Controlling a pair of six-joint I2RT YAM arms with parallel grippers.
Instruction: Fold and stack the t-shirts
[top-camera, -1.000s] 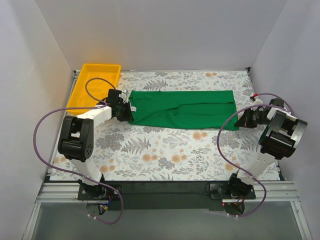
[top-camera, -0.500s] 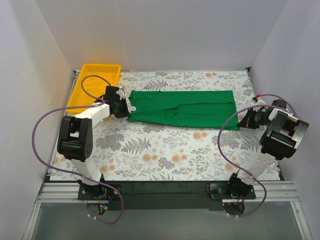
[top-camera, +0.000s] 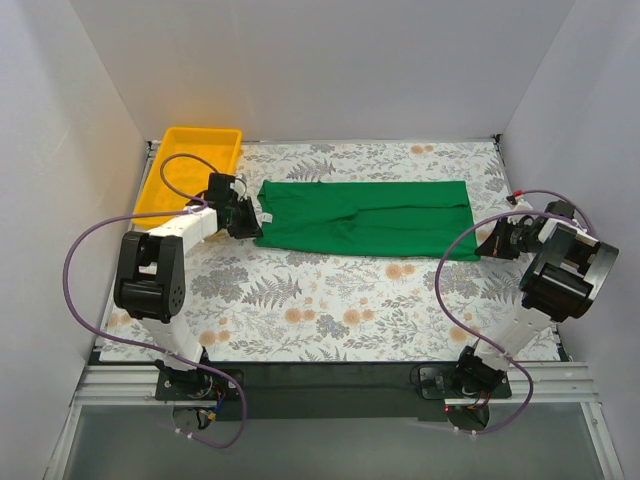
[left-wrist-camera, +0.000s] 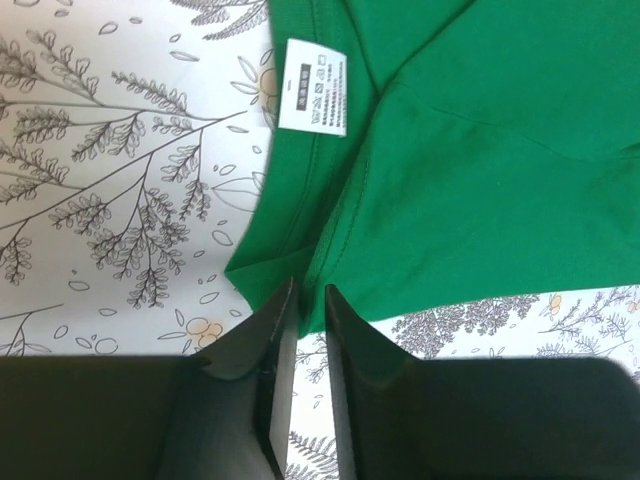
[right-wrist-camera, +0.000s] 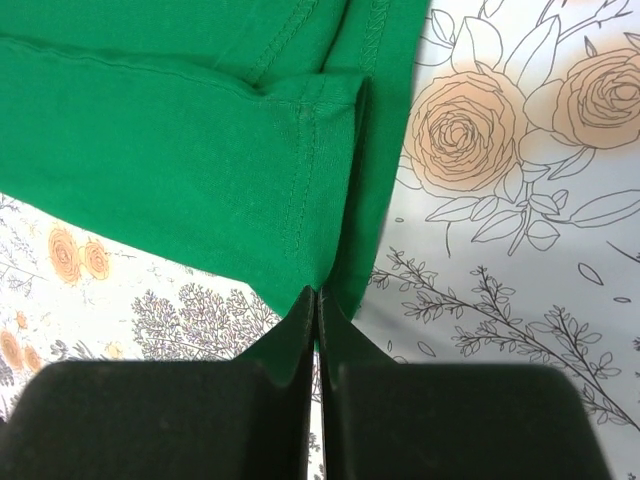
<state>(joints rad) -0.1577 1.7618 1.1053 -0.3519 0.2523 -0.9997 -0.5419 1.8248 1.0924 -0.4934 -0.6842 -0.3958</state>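
Note:
The green t-shirt (top-camera: 365, 218) lies folded into a long band across the far half of the table. Its white neck label (left-wrist-camera: 315, 85) shows at the left end. My left gripper (top-camera: 250, 221) sits at that end's near corner. In the left wrist view its jaws (left-wrist-camera: 310, 292) stand a narrow gap apart with the green hem pinched between the tips. My right gripper (top-camera: 483, 246) is at the band's near right corner. In the right wrist view its jaws (right-wrist-camera: 318, 292) are pressed together on the folded edge of the t-shirt (right-wrist-camera: 200, 150).
A yellow plastic tray (top-camera: 190, 150) stands at the far left corner, just behind the left arm. White walls close in the floral table (top-camera: 330, 310) on three sides. Purple cables loop from both arms over the near part of the table.
Both grippers have closed on the t-shirt's ends and drawn slightly outward. The band now lies straighter, its near left corner pulled outward.

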